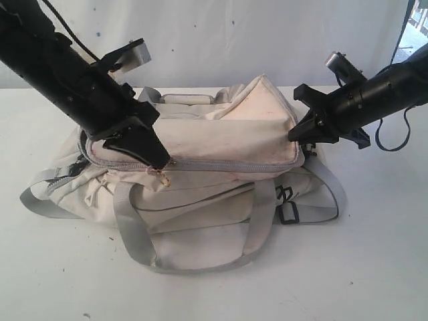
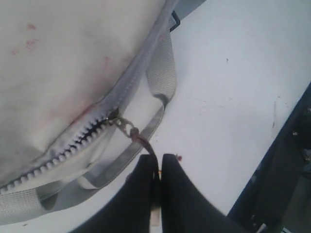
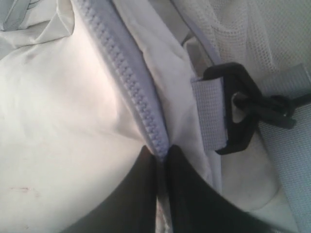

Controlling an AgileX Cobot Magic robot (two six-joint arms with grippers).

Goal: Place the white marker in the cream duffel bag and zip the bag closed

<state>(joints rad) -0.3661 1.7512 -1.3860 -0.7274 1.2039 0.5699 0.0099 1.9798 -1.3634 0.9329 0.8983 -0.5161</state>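
While the cream duffel bag point(image 1: 221, 130) lies on the white table point(image 1: 374, 267), the left pincer point(image 1: 162, 159) has its two black tips pressed together on the small zip pull point(image 2: 132, 132), at the bag's front edge. From that pull over to the right end the grey zip point(image 1: 234, 165) is closed; to the left of it the teeth are apart. At the right end, the right pincer point(image 1: 292, 136) is pinched tight on the end of the grey zip, near a black buckle point(image 3: 238, 107). The bag's long side runs left to right. I cannot see inside it, and I cannot tell where the white marker is
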